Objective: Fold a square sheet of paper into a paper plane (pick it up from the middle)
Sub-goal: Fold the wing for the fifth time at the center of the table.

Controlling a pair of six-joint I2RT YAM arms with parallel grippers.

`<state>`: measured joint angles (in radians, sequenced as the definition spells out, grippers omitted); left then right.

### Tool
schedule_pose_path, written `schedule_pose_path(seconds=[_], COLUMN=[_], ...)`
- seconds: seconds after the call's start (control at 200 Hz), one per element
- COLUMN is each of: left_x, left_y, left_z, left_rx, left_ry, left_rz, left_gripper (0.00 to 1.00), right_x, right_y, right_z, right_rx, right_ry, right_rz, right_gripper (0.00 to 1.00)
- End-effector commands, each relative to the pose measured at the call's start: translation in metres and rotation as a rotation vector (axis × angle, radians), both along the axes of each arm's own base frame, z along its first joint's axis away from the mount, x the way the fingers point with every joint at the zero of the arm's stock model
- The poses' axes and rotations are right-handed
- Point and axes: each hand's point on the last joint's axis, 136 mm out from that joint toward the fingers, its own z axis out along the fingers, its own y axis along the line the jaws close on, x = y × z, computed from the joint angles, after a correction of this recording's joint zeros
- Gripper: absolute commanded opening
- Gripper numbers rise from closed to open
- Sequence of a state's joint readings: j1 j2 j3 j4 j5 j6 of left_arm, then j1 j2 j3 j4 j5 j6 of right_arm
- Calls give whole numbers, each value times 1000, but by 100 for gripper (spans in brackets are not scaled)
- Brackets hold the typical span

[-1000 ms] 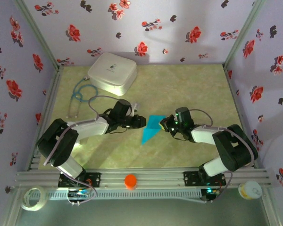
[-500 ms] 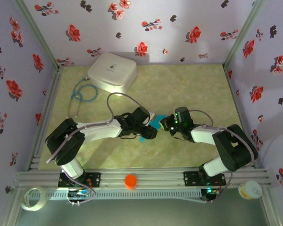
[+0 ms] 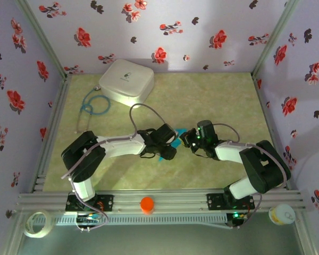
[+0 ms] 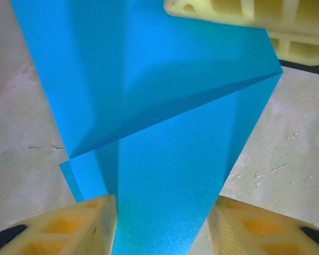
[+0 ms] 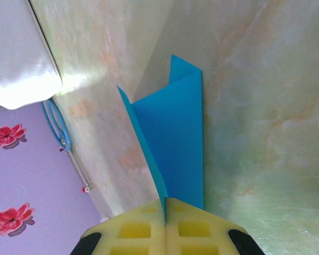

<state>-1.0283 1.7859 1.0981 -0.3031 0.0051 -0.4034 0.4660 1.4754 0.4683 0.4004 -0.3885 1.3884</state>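
Pinching paper (image 5: 173,143) on marbled table (image 3: 212,95), right hand (image 5: 165,202) — left hand (image 4: 160,204) agape, floral walls (image 3: 202,32).

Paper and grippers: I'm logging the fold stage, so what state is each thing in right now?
paper, partly folded, one flap creased over, one end pinched
left gripper, open, a finger on either side of the paper
right gripper, shut on the paper's end
box, resting at the back of the table, untouched

Matt, finely grained paper (image 4: 165,159) on faintly glossy tabletop (image 4: 287,159).
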Motion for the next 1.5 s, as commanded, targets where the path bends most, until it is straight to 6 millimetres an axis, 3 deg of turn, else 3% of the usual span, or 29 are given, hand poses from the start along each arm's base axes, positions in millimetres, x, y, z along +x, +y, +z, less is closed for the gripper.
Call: schedule_pose_path(seconds=[0.0,0.725,1.495], left_x=[1,4,4], left_y=[2,5,1], left_z=[-3,-8,-5], left_rx=[72,260,259], left_ry=[-40,-171,-194], left_rz=[-21,-48,-42], left_gripper=[48,38,19], right_x=[7,7,6], right_y=[8,8,7], right_z=[15,17,17], right_rx=[30,36,33], right_ry=[-47,-48,-45], right_rz=[15,15,13], right_gripper=[2,1,1])
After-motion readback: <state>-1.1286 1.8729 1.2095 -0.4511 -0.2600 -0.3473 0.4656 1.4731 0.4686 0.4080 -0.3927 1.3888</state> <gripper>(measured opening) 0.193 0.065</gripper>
